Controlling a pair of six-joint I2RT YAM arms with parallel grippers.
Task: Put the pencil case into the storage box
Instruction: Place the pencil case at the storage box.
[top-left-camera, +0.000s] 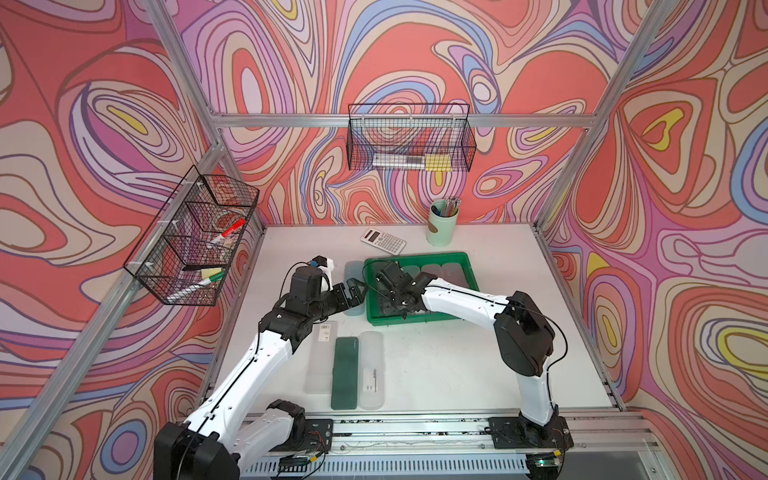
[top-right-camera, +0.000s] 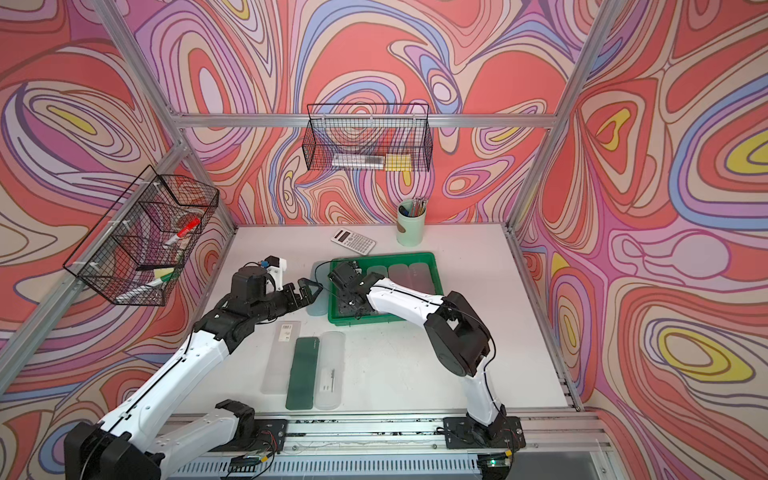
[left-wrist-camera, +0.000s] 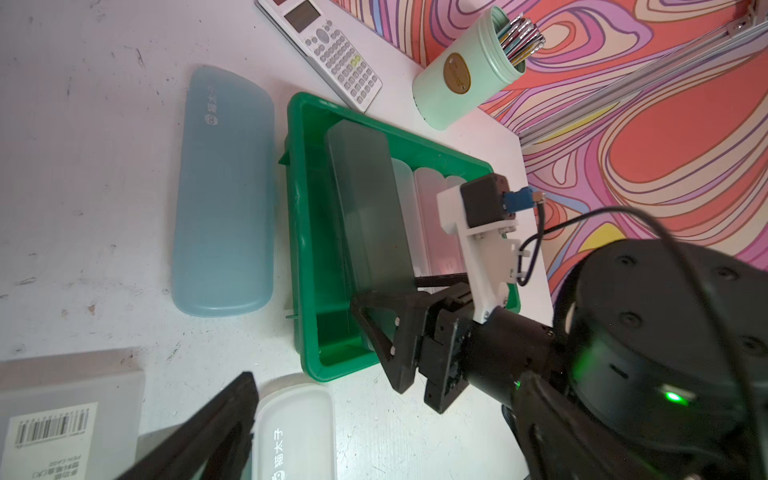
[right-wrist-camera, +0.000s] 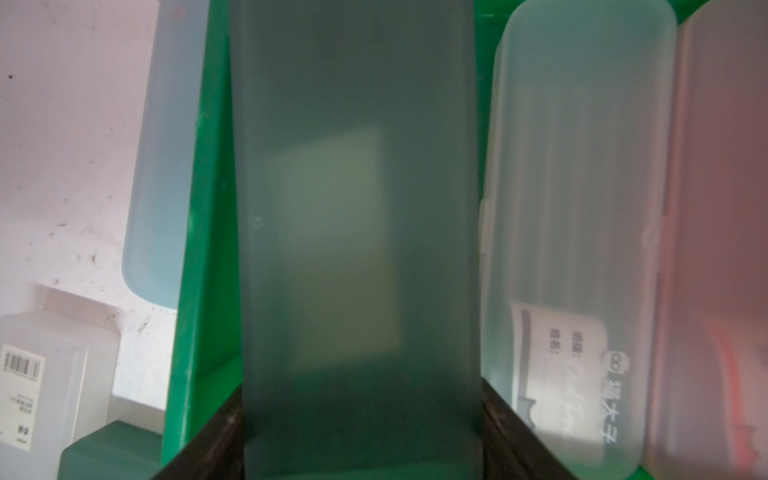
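The tabletop (top-left-camera: 457, 365) carries the green storage box (top-left-camera: 415, 319) in the middle of both top views. Three pale cases (top-left-camera: 432, 274) lie in its right part. The dark pencil case (right-wrist-camera: 357, 228) is over the free left part and looks slanted. The right hand (right-wrist-camera: 361, 436) is clamped on one end of it. The left hand (top-left-camera: 353, 291) is spread and empty. Probably only lowering and letting go are left.

Bright, even light; frame edges bow; the pencil case (right-wrist-camera: 357, 249) looks blurred close-up.

Frosted plastic pencil case (right-wrist-camera: 357, 208), glossy storage box (right-wrist-camera: 208, 311)
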